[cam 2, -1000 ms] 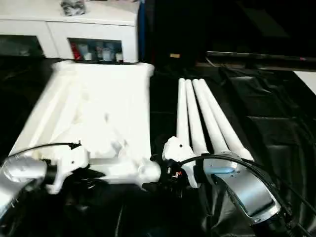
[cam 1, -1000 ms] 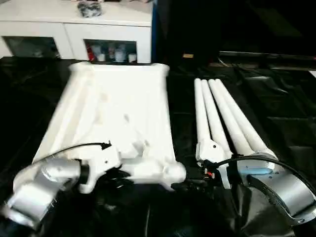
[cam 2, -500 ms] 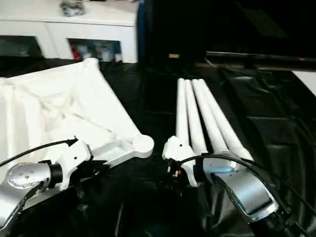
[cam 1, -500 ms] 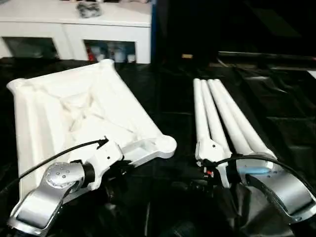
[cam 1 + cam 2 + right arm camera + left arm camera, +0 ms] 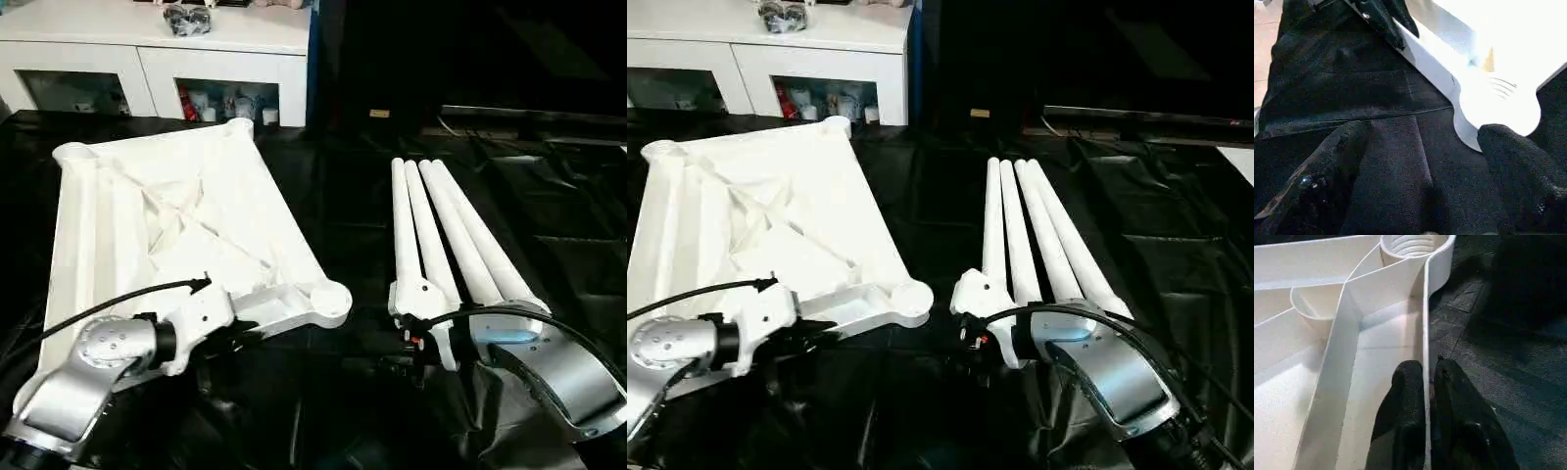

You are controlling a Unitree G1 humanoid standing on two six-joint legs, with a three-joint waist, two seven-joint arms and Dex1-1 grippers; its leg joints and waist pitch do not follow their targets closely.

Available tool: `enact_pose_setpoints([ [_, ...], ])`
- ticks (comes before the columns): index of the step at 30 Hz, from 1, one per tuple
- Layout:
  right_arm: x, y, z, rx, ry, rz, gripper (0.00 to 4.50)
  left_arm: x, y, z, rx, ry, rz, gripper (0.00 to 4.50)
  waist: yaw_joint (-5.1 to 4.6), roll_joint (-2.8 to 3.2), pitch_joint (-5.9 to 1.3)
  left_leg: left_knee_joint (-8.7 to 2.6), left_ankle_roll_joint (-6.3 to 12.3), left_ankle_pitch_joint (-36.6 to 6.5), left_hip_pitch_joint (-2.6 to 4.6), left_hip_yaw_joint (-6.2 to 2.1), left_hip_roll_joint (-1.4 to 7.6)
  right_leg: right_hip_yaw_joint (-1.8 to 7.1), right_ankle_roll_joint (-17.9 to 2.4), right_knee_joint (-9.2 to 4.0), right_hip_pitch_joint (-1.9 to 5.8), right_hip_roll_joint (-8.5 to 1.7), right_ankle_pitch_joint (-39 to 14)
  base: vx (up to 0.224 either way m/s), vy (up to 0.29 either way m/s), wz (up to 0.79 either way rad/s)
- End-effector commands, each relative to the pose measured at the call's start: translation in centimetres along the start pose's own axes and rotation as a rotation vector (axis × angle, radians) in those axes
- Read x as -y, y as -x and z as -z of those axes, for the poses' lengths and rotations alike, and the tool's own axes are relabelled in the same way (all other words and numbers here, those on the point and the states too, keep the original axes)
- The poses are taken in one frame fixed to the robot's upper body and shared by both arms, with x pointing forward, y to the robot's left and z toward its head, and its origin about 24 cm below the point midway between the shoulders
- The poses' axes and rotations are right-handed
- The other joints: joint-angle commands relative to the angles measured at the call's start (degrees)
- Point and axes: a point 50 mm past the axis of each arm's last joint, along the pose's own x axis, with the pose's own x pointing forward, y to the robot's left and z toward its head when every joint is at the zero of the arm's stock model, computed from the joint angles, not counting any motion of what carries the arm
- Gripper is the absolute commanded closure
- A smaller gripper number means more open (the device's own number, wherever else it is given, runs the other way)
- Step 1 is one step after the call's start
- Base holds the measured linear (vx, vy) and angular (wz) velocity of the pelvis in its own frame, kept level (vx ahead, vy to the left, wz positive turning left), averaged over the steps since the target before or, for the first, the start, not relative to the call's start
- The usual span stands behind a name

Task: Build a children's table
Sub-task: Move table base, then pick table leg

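Presently catalogued, on the black-draped table:

Item one: white plastic table top, lying underside up with its ribs showing, skewed so that its long sides run at a slant. Round sockets at the visible corners; the near corner socket points toward the right arm.

Item two: four white tapered legs, laid side by side and touching, to the right of the top and well apart from it, their near ends beside the right wrist.

Item three: left claw, clenched on the thin rim wall of the table top along its near edge, one black finger on each side of the wall, a little back from the corner socket.

Item four: right claw, released, fingers spread wide over the black cloth and holding nothing; one fingertip sits just beside the near corner socket, contact not clear.

Item five: white cabinet beyond the table, small bottles in its open compartment and a dark bundle on top.
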Motion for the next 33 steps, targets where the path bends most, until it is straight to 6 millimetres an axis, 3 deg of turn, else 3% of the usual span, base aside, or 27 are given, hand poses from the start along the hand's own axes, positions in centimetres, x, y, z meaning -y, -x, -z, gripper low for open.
enact_pose_setpoints([
  [1, 0.5, 0.4, -0.5, 0.023, 0.006, 0.030, 0.43, -0.5, 0.8, -0.6, 0.005, -0.038, 0.009, 3.57, -0.18, 0.17, -2.90, -4.43, -0.45, -14.4, 0.99, -1.60, 3.46, 3.32, -7.7, -5.43, 1.36, -5.79, -12.7, 0.000, 0.000, 0.00],
  [6, 0.8, 0.7, -1.3, 0.084, -0.037, 0.051, 0.43, -1.1, 2.4, -1.7, 0.036, -0.048, 0.004, 3.48, -0.20, 0.18, -2.95, -4.33, -0.33, -14.2, 1.07, -1.53, 3.43, 3.27, -8.7, -5.24, 1.33, -5.91, -11.9, 0.000, 0.000, 0.00],
  [9, 1.1, 0.7, -2.0, 0.127, -0.072, 0.075, 0.09, -1.4, 3.2, -2.2, 0.050, -0.039, -0.008, 3.44, -0.38, 0.21, -2.93, -4.41, -0.49, -14.1, 1.10, -1.55, 3.40, 3.16, -8.9, -5.14, 1.30, -5.69, -12.0, 0.000, 0.000, 0.00],
  [12, 3.0, 0.2, -3.1, 0.180, -0.161, 0.249, 0.05, -2.3, 3.5, -2.9, 0.091, -0.040, -0.090, 3.44, -0.69, -0.01, -2.94, -4.50, -1.19, -14.0, 1.14, -1.50, 3.28, 3.09, -8.8, -5.17, 1.19, -5.66, -12.9, 0.000, 0.000, 0.00],
  [14, 4.4, -0.1, -3.4, 0.195, -0.240, 0.369, 0.05, -2.8, 3.3, -3.3, 0.109, -0.044, -0.140, 3.44, -1.21, 0.16, -2.91, -4.62, -2.76, -15.0, 1.33, -1.56, 3.06, 3.00, -9.0, -5.15, 1.09, -5.69, -15.0, 0.000, 0.000, 0.00],
  [16, 5.2, -0.2, -3.4, 0.193, -0.265, 0.439, 0.05, -2.9, 3.0, -3.6, 0.126, -0.053, -0.165, 3.44, -1.11, 0.25, -2.89, -4.60, -3.09, -15.1, 1.60, -1.46, 3.22, 3.15, -8.5, -5.27, 0.81, -5.69, -14.7, 0.000, 0.000, 0.00],
  [21, 7.7, 0.0, -2.9, 0.155, -0.411, 0.728, 0.05, -2.2, 1.1, -5.6, 0.240, -0.038, -0.171, 3.44, -1.42, 0.07, -3.30, -4.57, -4.65, -12.3, 1.38, -1.30, 3.13, 3.09, -8.6, -4.59, 1.20, -5.61, -8.5, 0.000, 0.000, 0.00],
  [25, 8.3, 0.2, -2.2, 0.099, -0.492, 0.831, 0.00, -1.5, 0.6, -6.4, 0.284, 0.017, -0.108, 3.06, -1.54, -0.21, -3.39, -4.43, -4.13, -9.7, 1.04, -1.14, 2.74, 3.06, -8.1, -4.32, 1.67, -5.47, -4.7, 0.000, 0.000, 0.00],
  [27, 8.4, 0.2, -1.9, 0.080, -0.522, 0.850, 0.00, -1.3, 0.4, -6.7, 0.292, 0.017, -0.100, 2.72, -1.59, -0.11, -3.35, -4.41, -4.23, -9.7, 1.09, -1.11, 2.80, 3.08, -8.2, -4.38, 1.64, -5.39, -5.0, 0.000, 0.000, 0.00],
  [33, 8.6, -0.2, -1.1, -0.001, -0.586, 0.887, 0.00, -1.2, 0.1, -7.1, 0.294, -0.006, -0.095, 2.30, -1.81, 0.04, -3.18, -4.62, -4.99, -11.6, 1.27, -1.21, 2.82, 3.12, -6.8, -4.67, 1.55, -5.29, -7.7, 0.000, 0.000, 0.00],
])
